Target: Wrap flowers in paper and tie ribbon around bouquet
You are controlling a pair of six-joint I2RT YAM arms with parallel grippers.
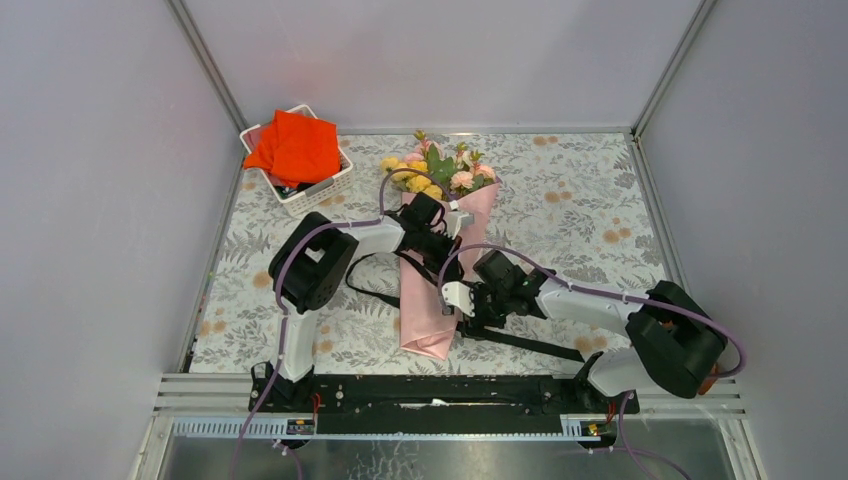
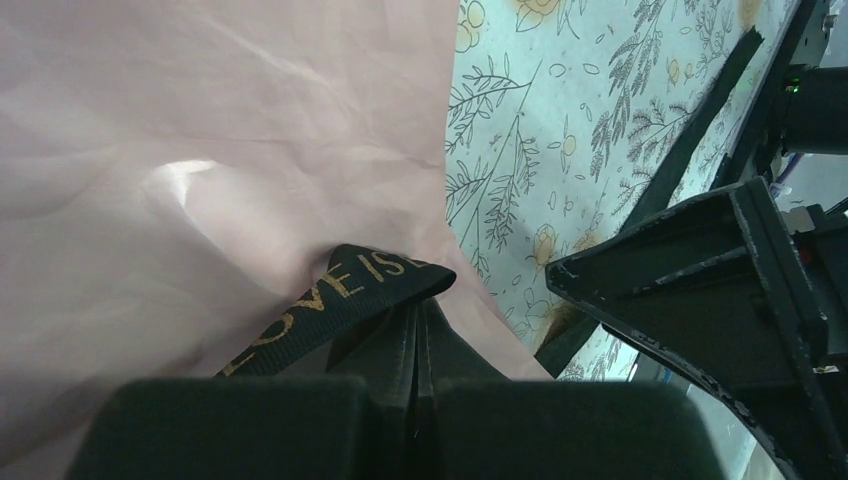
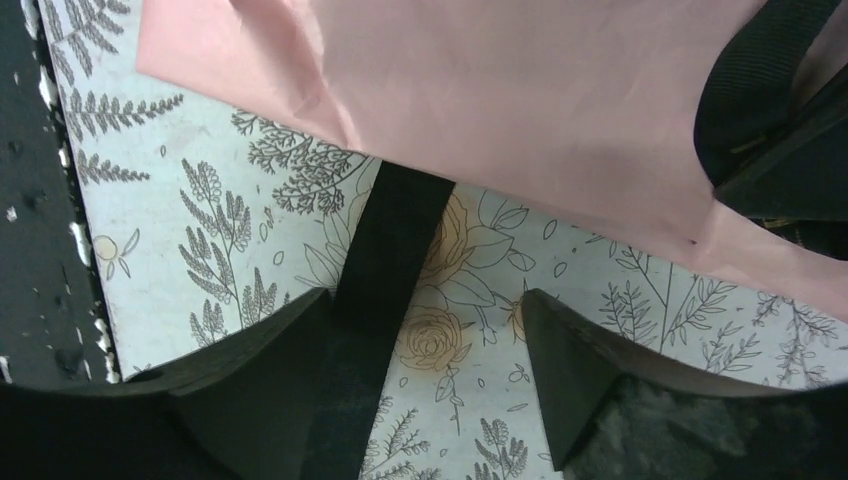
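Top external: the bouquet [image 1: 425, 315] lies mid-table, blooms toward the far wall. Left wrist: the left gripper [image 2: 418, 322] is pinched shut on the ribbon [image 2: 345, 292] against the pink paper [image 2: 200, 150]. Right wrist: the right gripper [image 3: 425, 330] stands open over the ribbon.

Tucked in the far left corner of the counter: white slatted plastic basket [image 1: 328, 192], filled with folded orange-red cloth [image 1: 295, 147]. Spread across the counter: pale tablecloth printed with grey leaves and orange blooms [image 1: 580, 215]. Along the near edge: black metal rail [image 1: 440, 392].

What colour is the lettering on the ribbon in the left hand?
Gold, on the black ribbon; clearest in the left wrist view.
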